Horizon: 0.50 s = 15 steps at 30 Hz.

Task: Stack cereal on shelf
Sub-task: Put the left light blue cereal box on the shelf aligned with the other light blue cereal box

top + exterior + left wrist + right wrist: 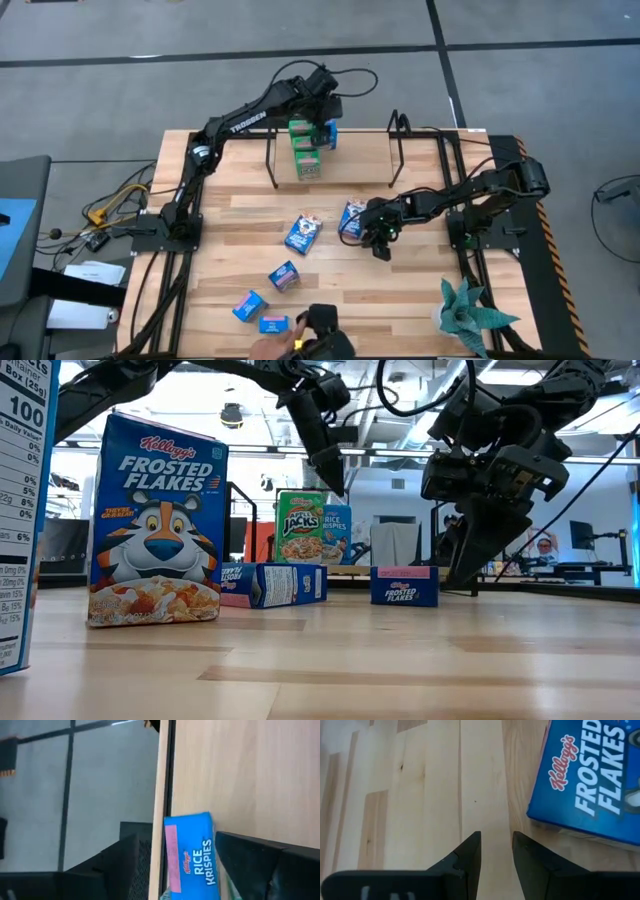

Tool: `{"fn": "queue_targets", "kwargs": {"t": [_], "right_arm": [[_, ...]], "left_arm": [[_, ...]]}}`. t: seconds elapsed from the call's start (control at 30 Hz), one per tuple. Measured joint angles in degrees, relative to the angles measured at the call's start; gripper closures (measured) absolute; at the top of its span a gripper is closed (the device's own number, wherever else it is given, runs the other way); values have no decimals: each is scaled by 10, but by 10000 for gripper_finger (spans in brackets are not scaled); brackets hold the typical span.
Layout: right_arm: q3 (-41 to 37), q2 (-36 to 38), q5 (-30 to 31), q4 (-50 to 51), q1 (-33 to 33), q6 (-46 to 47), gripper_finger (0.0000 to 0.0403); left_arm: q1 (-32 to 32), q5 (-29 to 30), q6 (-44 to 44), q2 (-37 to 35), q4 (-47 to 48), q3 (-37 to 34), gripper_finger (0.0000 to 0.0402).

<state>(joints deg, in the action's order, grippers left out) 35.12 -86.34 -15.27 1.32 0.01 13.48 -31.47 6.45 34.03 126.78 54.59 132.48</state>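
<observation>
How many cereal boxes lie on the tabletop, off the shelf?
5: two dark blue boxes mid-table, and three blue ones toward the front edge. None looks hidden.

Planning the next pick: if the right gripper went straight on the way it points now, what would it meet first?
Probably bare tabletop. The right gripper has nothing between its fingers, and the Frosted Flakes box lies off to one side of that line, though depth is hard to judge.

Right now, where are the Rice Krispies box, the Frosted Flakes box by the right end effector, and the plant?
Rice Krispies box (192,855): left wrist view, blue printed face.
Frosted Flakes box (590,780): right wrist view, blue front panel.
Plant (470,315): high view, middle of its leaves.
</observation>
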Motion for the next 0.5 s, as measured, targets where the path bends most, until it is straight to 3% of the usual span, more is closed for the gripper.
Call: {"fn": "queue_targets", "kwargs": {"t": [0.13,0.3,0.4,0.5], "right_arm": [[0,0,-5,0,3,0,267],[0,0,-14,0,2,-2,267],[0,0,-15,-3,2,-16,267],[0,0,-31,-7,2,-33,267]], "left_arm": [[10,31,-2,-9,4,25,105],[36,75,-22,-52,89,22,80],[61,71,-76,-101,151,26,82],[90,21,-160,-154,241,26,87]]}}
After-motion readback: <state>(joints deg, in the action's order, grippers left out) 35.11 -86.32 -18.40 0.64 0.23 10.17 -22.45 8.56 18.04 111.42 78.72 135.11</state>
